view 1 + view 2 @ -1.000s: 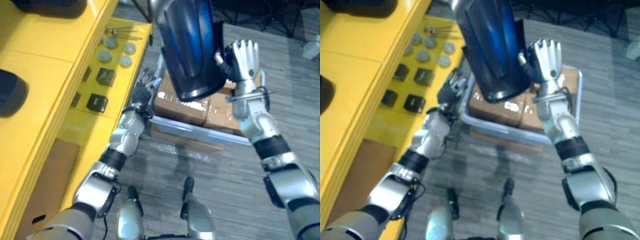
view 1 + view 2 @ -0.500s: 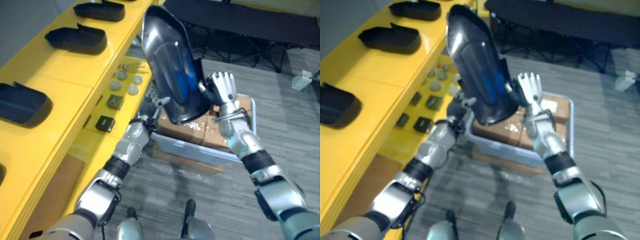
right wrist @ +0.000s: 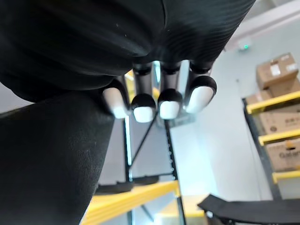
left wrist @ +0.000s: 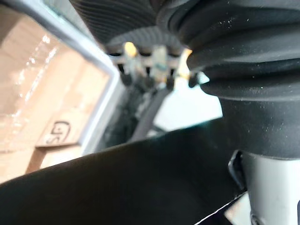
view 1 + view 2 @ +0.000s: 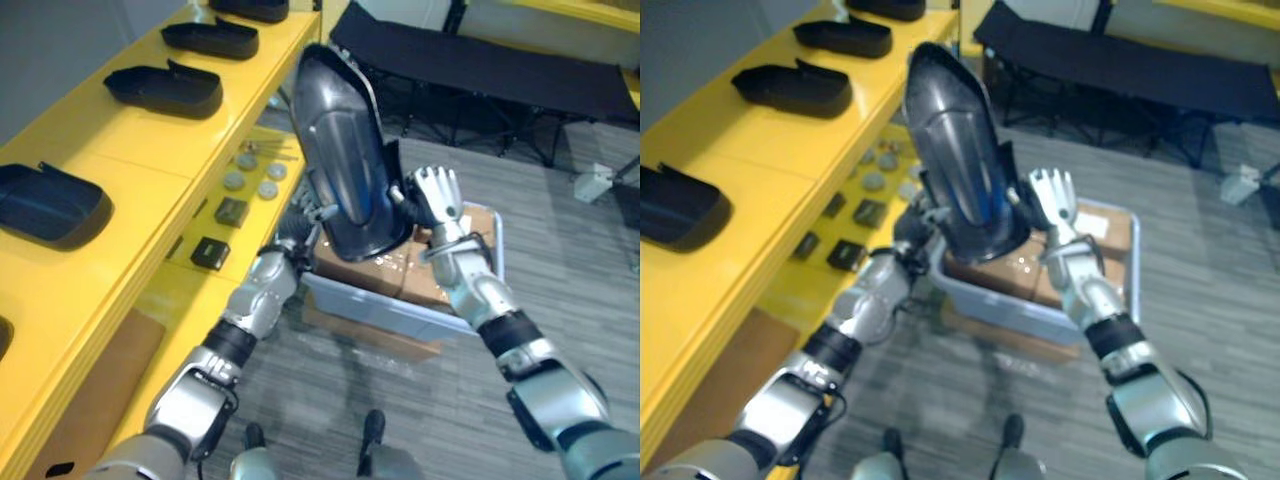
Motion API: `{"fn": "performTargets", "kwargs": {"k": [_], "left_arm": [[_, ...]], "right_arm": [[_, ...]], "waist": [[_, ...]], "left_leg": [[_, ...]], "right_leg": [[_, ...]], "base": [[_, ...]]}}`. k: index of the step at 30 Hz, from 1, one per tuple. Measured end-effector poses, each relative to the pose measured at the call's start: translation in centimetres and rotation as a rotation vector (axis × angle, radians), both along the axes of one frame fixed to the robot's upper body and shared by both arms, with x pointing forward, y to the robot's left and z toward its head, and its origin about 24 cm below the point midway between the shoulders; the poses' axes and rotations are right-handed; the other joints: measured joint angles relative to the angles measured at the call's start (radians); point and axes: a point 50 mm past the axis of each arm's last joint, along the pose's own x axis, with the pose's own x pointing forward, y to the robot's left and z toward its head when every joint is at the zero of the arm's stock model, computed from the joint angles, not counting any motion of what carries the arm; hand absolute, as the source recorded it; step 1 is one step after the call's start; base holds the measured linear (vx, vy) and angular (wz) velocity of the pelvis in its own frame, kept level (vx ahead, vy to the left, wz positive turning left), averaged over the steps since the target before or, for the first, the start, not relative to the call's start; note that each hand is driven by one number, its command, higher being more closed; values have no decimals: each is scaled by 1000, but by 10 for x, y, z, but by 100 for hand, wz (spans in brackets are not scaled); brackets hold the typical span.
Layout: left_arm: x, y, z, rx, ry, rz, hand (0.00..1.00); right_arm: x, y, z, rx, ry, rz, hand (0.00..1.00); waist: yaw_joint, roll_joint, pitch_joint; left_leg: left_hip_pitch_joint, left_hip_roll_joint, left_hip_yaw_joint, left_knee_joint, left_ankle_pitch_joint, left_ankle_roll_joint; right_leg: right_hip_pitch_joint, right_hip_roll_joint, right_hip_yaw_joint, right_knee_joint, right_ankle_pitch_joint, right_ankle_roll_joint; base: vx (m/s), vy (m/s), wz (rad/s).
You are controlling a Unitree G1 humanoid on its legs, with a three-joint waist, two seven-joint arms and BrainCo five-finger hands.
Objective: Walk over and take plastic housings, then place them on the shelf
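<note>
A large glossy dark plastic housing [image 5: 345, 165] stands nearly upright in the air between my two hands, its narrow end up. My right hand [image 5: 436, 196] is closed on the housing's right edge with curled fingers [image 3: 159, 101]. From the other side my left hand [image 5: 298, 218] bears on the lower left edge, fingers [image 4: 154, 61] stretched along the shell [image 4: 117, 187] and partly hidden by it. The yellow shelf [image 5: 150, 140] runs along my left, level with the housing.
Several black housings [image 5: 165, 88] lie in a row on the shelf's top board. A lower board holds small discs [image 5: 250, 175] and black blocks [image 5: 230, 210]. Below my hands stands a grey bin [image 5: 380, 305] of cardboard boxes. A black folding cot [image 5: 500, 70] is behind.
The camera has tilted up, bringing more of the shelf top and the cot into view. The housing stays clamped between both hands and now stands a little more upright.
</note>
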Motion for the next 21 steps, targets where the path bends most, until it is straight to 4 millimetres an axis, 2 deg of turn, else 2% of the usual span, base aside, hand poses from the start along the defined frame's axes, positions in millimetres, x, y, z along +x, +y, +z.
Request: {"fn": "performTargets", "kwargs": {"k": [9, 12, 16, 17, 21], "left_arm": [[-3, 6, -13, 134, 18, 38, 100], [-6, 4, -19, 174, 30, 36, 100], [-8, 6, -24, 183, 41, 42, 100], [-8, 7, -24, 186, 42, 46, 0], [-9, 5, -25, 186, 40, 20, 0]], "right_arm": [[-6, 8, 1, 26, -32, 40, 100], [-14, 22, -1, 36, -48, 120, 100], [-16, 28, -4, 41, -47, 141, 100], [-17, 30, -4, 49, -46, 145, 100], [-17, 30, -5, 55, -47, 145, 100]], "waist": [[18, -10, -8], [16, -10, -8], [17, -10, -8], [17, -10, -8], [18, -10, -8]], "left_leg": [[2, 0, 0, 5, 1, -1], [4, 0, 2, 4, 2, -2], [5, 1, 2, 3, 2, -2], [6, 1, 3, 3, 2, -2], [6, 1, 2, 1, 2, -2]], "right_leg": [[1, -1, 1, 0, 0, 0], [1, -1, 2, 0, 0, 0], [1, 0, 2, 0, -1, -1], [1, 0, 2, 0, -1, -1], [1, 0, 1, 0, 0, 0]], "base": [[-7, 3, -1], [-6, 5, -2], [0, 0, 0], [0, 0, 0], [0, 0, 0]]}}
